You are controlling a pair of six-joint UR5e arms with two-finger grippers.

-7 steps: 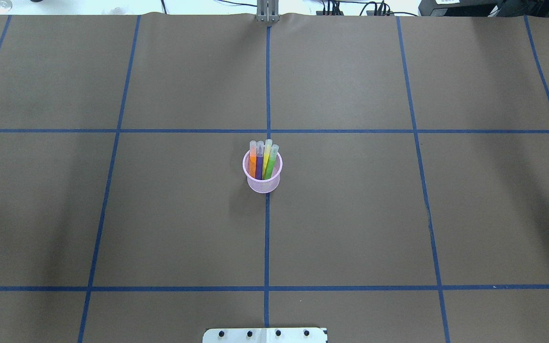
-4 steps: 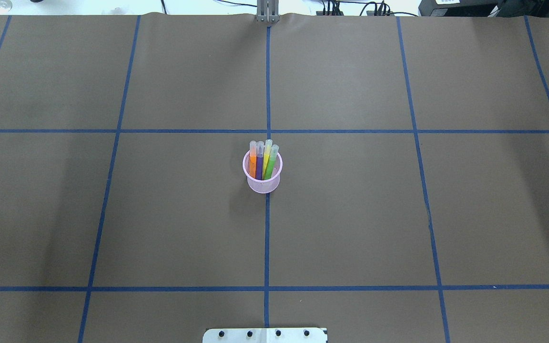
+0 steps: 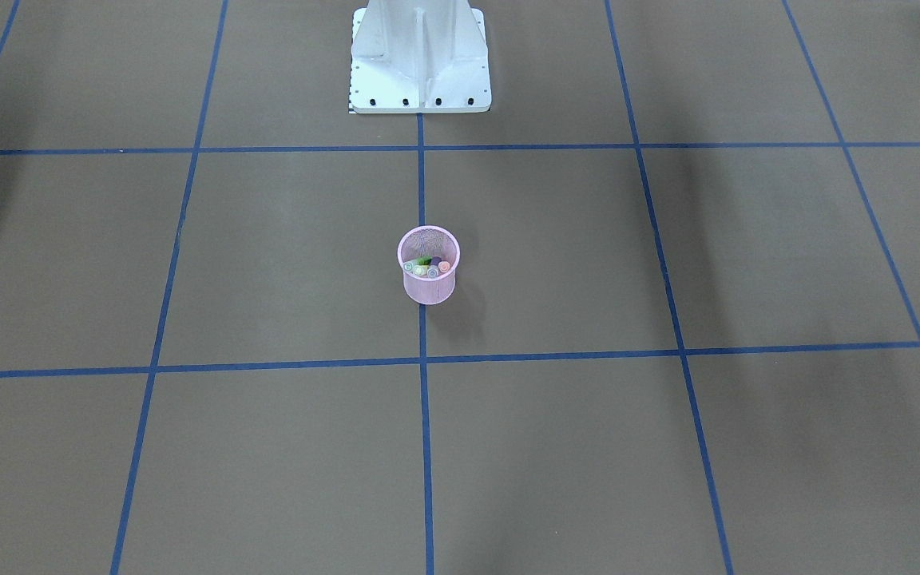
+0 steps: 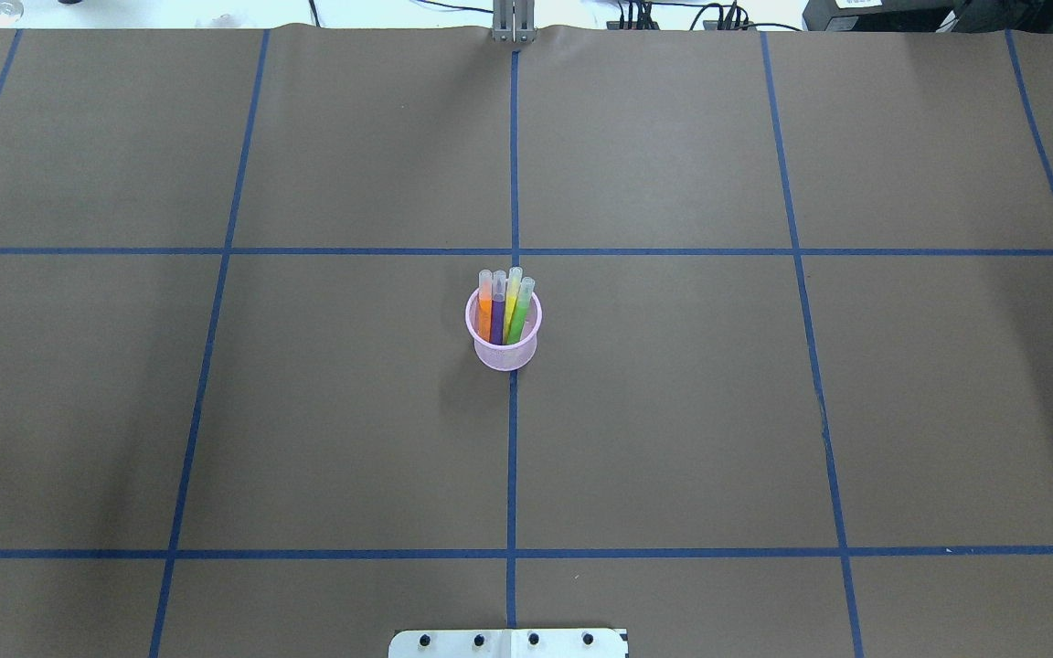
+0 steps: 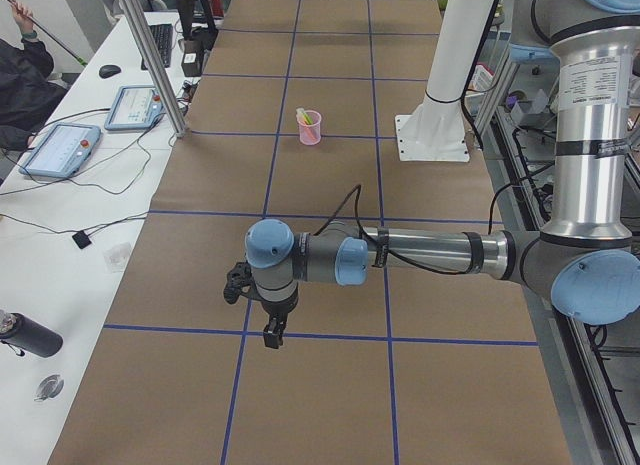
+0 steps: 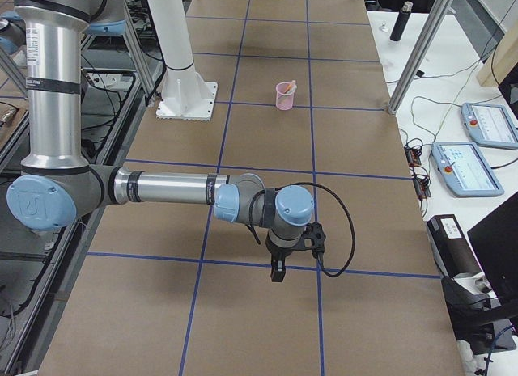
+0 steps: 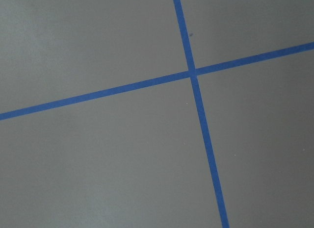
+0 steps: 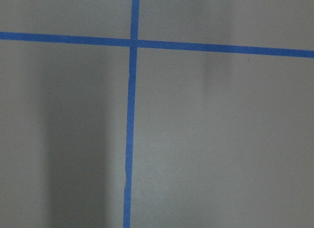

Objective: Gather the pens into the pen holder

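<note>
The pink mesh pen holder (image 4: 501, 355) stands upright at the table's middle on a blue tape line. The orange (image 4: 484, 311), purple (image 4: 497, 316), yellow (image 4: 512, 294) and green (image 4: 521, 313) pens stand inside it, clear caps up, leaning toward the far side. The holder also shows in the front-facing view (image 3: 428, 289) and both side views (image 5: 310, 133) (image 6: 284, 99). My left gripper (image 5: 272, 335) hangs far from it over the table's left end. My right gripper (image 6: 278, 272) hangs over the right end. I cannot tell whether either is open or shut. Both wrist views show only table and tape.
The robot's white base (image 3: 420, 56) stands at the near middle edge of the table. Blue tape lines (image 4: 512, 164) divide the brown surface. Metal posts (image 5: 150, 60) (image 6: 421, 48), tablets (image 5: 60, 150) and cables stand beside the table's far side.
</note>
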